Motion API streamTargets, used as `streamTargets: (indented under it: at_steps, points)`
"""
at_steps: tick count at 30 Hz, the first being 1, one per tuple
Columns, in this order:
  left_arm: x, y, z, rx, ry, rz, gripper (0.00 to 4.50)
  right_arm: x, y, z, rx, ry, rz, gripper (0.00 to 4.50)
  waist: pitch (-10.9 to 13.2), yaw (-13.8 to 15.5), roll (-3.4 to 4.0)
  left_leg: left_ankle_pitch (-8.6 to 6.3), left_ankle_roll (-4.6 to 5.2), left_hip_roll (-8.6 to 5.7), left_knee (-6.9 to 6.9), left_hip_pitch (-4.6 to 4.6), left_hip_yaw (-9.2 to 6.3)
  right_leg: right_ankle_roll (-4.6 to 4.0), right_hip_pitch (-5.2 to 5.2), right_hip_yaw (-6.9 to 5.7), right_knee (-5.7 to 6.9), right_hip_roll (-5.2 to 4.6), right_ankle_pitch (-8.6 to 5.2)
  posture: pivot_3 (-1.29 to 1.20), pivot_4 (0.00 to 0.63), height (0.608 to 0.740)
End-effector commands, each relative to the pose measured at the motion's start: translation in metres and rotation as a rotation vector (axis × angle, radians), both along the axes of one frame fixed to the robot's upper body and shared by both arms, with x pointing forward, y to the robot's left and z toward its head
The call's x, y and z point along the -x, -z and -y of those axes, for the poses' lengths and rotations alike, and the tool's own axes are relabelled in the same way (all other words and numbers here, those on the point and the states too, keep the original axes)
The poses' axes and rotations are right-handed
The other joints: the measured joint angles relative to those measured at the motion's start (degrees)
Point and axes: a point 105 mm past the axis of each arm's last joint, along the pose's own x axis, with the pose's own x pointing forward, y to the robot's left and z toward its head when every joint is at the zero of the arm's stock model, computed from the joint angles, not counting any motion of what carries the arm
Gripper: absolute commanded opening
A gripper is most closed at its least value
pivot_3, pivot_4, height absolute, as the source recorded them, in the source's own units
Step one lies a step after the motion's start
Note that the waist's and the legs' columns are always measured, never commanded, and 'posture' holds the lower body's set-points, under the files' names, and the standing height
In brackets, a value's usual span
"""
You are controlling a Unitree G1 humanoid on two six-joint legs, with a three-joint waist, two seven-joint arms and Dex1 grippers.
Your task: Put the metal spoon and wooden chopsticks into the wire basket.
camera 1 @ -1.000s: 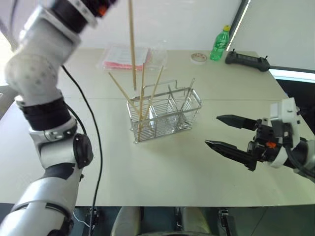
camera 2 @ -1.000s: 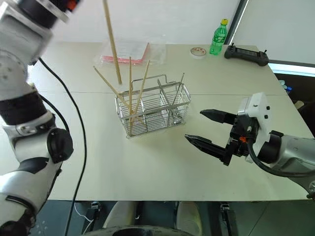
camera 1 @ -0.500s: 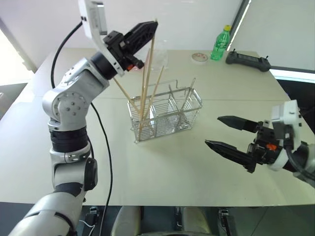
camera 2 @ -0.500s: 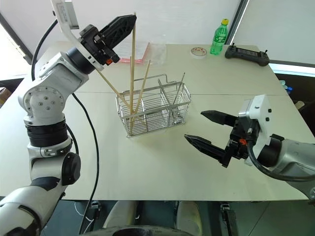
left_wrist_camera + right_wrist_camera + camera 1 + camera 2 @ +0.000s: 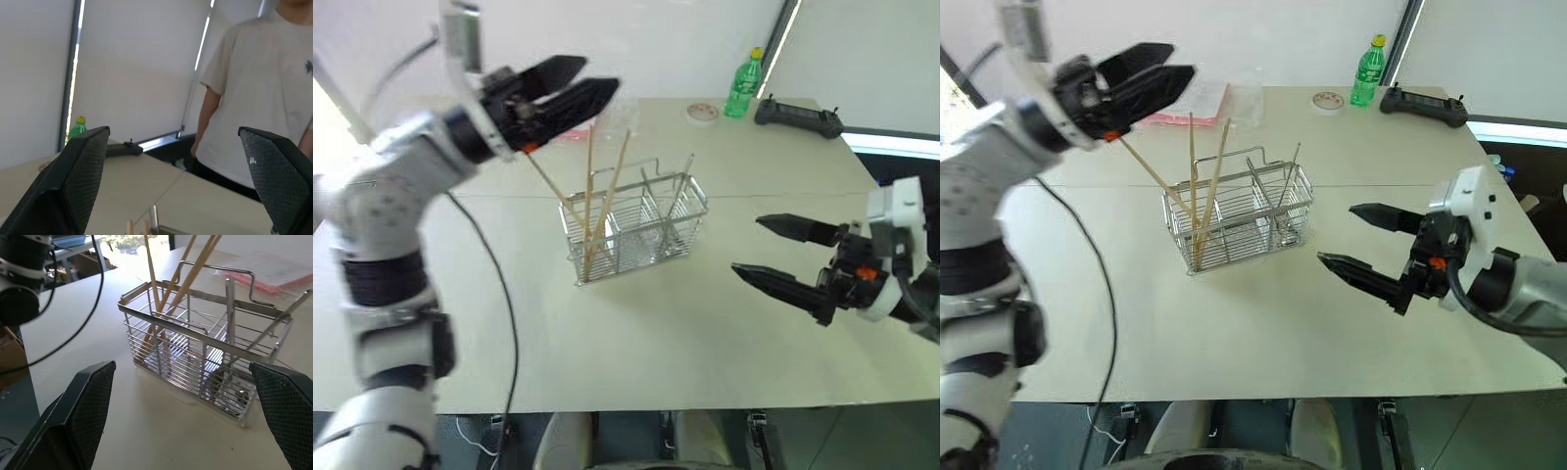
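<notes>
The wire basket (image 5: pixel 636 223) is seen standing upright on the pale surface (image 5: pixel 636 343), ahead of and between the two sets of fingers. The wooden chopsticks (image 5: pixel 597 206) are seen standing in the end compartment of the basket nearest the left fingers; three sticks are counted, leaning at different angles, with their tips rising well above the rim and the raised wire handle. The metal spoon (image 5: pixel 681 191) is seen leaning in the compartment at the opposite end, with its thin handle projecting above the rim and its bowl down inside the basket.

The left gripper (image 5: pixel 570 90) is held in the air above and just beyond the chopstick tips. Its fingers (image 5: pixel 558 70) are spread apart and nothing is held between them; no contact with the sticks is observed.

The right gripper (image 5: pixel 773 255) is held level, well above the surface, near the spoon end of the basket but apart from it. Its fingers (image 5: pixel 783 287) are spread wide and are empty, pointing toward the basket.

Beyond the basket, at the far edge of the surface, a green bottle (image 5: pixel 742 84), a black controller (image 5: pixel 797 115), a small round roll (image 5: pixel 701 112) and a clear packet with pink contents (image 5: pixel 1205 103) are located. In the left wrist view, a person in a light shirt (image 5: pixel 254 88) is seen standing past the surface.
</notes>
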Motion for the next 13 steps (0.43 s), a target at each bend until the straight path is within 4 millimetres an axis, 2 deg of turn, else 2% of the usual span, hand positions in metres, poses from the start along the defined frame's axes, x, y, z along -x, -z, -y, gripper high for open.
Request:
streamTargets:
  at_steps: [1, 4, 7, 10, 13]
  points:
    - [0.019, 0.011, -0.027, -0.228, 0.072, 0.026, 4.49, -0.005, -0.016, 0.014, 0.037, 0.034, 0.071, 4.5, 0.0, -0.42, 0.04, 0.0, 0.0, 0.01, -0.05, -0.01, 0.0, -0.02, -0.02, 0.0, -0.01, 0.0, -0.01, 0.0, 0.15, 0.69]
    - [0.03, 0.03, -0.056, -0.45, 0.076, -0.013, 4.49, -0.01, -0.018, 0.024, 0.055, 0.055, 0.077, 4.5, 0.0, -0.45, 0.04, -0.01, 0.0, 0.01, -0.14, 0.01, 0.04, -0.09, -0.04, 0.0, -0.08, -0.02, -0.05, 0.0, 0.15, 0.69]
    - [0.033, 0.044, -0.075, -0.601, 0.049, -0.045, 4.49, -0.013, -0.015, 0.029, 0.066, 0.061, 0.074, 4.5, 0.02, -0.1, 0.04, -0.02, -0.01, 0.03, -0.14, -0.06, 0.01, -0.1, -0.09, 0.0, -0.11, -0.07, -0.06, 0.0, 0.15, 0.69]
    - [0.035, 0.058, -0.084, -0.717, 0.046, -0.06, 4.49, -0.014, -0.013, 0.031, 0.074, 0.057, 0.067, 4.5, 0.05, -0.13, 0.14, -0.03, -0.03, 0.07, -0.13, -0.09, 0.01, -0.09, -0.28, -0.02, -0.19, -0.14, -0.06, 0.0, 0.15, 0.69]
    - [0.033, 0.062, -0.084, -0.748, 0.037, -0.039, 4.49, -0.016, -0.012, 0.032, 0.079, 0.052, 0.065, 4.5, 0.06, -0.14, 0.14, -0.04, -0.04, 0.14, -0.14, -0.15, 0.03, -0.09, -0.3, -0.02, -0.21, -0.2, -0.06, 0.0, 0.15, 0.69]
